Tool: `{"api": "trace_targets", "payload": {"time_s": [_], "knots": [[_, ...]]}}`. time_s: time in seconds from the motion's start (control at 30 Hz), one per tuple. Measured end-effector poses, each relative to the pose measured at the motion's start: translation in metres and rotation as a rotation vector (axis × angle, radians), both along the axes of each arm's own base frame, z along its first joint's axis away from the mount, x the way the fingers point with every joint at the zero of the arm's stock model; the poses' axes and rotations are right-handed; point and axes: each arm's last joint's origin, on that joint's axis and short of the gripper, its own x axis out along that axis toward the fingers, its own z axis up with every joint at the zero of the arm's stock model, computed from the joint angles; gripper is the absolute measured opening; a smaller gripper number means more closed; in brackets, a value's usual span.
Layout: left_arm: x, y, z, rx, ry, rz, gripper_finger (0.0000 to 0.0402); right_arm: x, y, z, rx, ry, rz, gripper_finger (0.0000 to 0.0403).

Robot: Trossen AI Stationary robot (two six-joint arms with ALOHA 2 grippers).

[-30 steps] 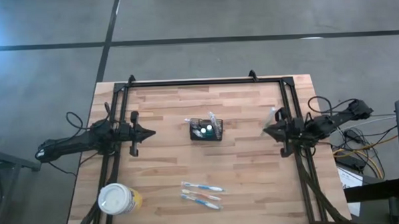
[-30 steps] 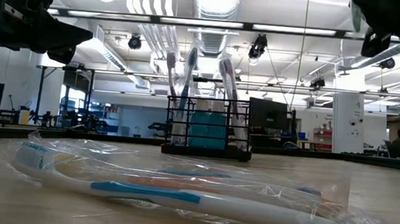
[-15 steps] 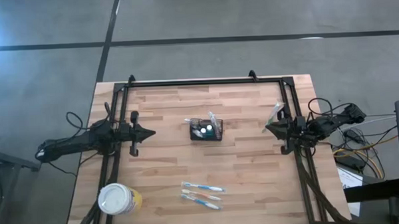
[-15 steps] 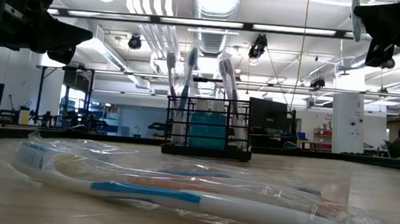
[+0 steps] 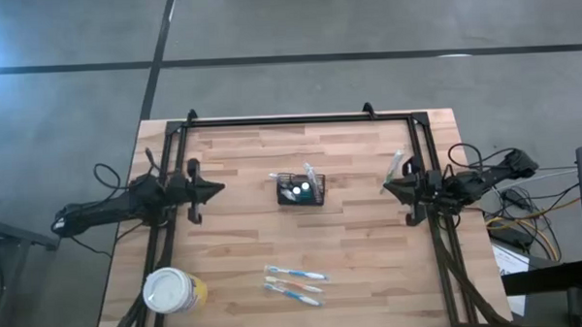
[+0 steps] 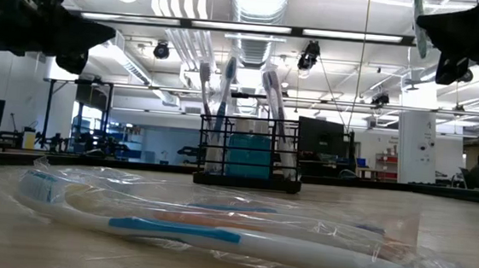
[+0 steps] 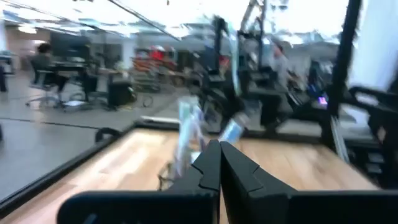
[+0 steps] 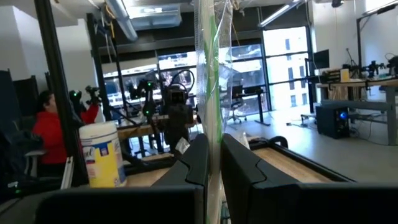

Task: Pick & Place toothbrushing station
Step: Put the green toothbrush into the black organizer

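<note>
The black wire-mesh basket (image 5: 300,190) stands on its base at the table's middle and holds several upright toothbrushes and a teal box (image 6: 248,156). My right gripper (image 5: 387,187) is near the table's right edge, above the table, shut on a wrapped green toothbrush (image 8: 208,74). My left gripper (image 5: 220,190) hovers left of the basket, shut and empty; its closed fingers show in the left wrist view (image 7: 219,163). Three wrapped toothbrushes (image 5: 295,283) lie flat near the table's near edge. My right gripper pinches the wrapped green toothbrush between its two fingers (image 8: 198,158), on a lower stretch of its handle and clear wrapper (image 8: 211,134). The fingers lie about level and across the brush. The brush stands up past the fingers, lifted clear of the table (image 6: 418,20).
A round white-lidded yellowish tub (image 5: 169,291) stands at the near left corner. A black frame (image 5: 299,119) runs along the table's far, left and right edges. Bare wood lies between the basket and each gripper. A person in red (image 8: 46,134) shows beyond the table.
My left gripper has shifted a little toward the far edge and risen slightly, still shut. My right gripper has come down slightly with the wrapped toothbrush still held upright.
</note>
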Motion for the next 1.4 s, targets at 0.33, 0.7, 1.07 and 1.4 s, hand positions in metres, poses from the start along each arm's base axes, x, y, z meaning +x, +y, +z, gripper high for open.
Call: {"api": "trace_targets", "payload": {"time_s": [0.33, 0.7, 1.07, 1.4], "knots": [[0.012, 0.002, 0.055, 0.011, -0.053, 0.005, 0.0045, 0.010, 0.003, 0.013, -0.025, 0.013, -0.015, 0.0018], [0.087, 0.007, 0.122, 0.057, -0.033, -0.179, 0.0148, 0.054, 0.022, 0.065, -0.151, 0.202, -0.007, 0.0018], [0.171, 0.008, 0.156, 0.077, 0.010, -0.333, 0.0167, 0.120, 0.030, 0.091, -0.213, 0.453, -0.075, 0.0018], [0.206, 0.006, 0.162, 0.077, 0.008, -0.366, 0.0165, 0.160, 0.019, 0.089, -0.228, 0.526, -0.093, 0.0018]]}}
